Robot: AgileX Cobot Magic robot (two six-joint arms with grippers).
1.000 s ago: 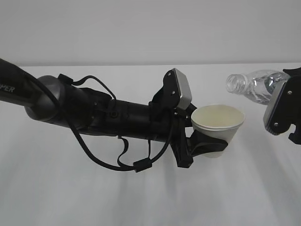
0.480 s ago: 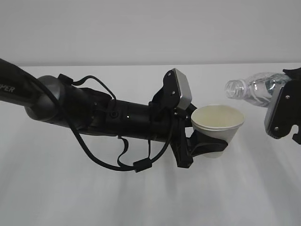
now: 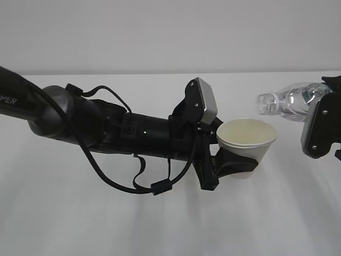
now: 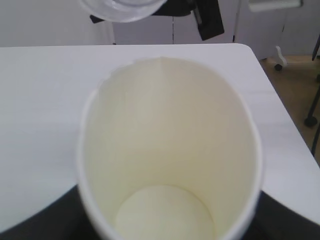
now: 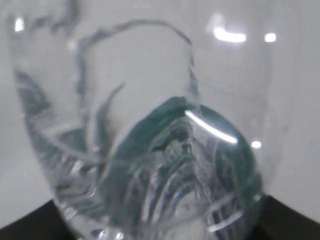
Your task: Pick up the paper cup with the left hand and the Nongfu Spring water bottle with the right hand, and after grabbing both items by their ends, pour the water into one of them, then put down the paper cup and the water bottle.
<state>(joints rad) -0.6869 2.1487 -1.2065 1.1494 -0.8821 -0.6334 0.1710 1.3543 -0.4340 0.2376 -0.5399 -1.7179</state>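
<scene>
While both grippers hold their things in the air, the white counter [image 3: 160, 224] lies bare beneath them.

From outside, the left hand [image 3: 226, 160] is clamped around the paper cup [image 3: 246, 144], upright; the right hand [image 3: 325, 128] clasps the Nongfu Spring water bottle [image 3: 287, 102], tipped, mouth just above and right of the cup's rim, apart from it. Left wrist alone shows the cup's dry pale inside [image 4: 167, 165], the counter's right edge [image 4: 280, 100] and floor beyond. Right wrist shows only the bottle's base [image 5: 150, 150], water [image 5: 165, 180] and green inside.
</scene>
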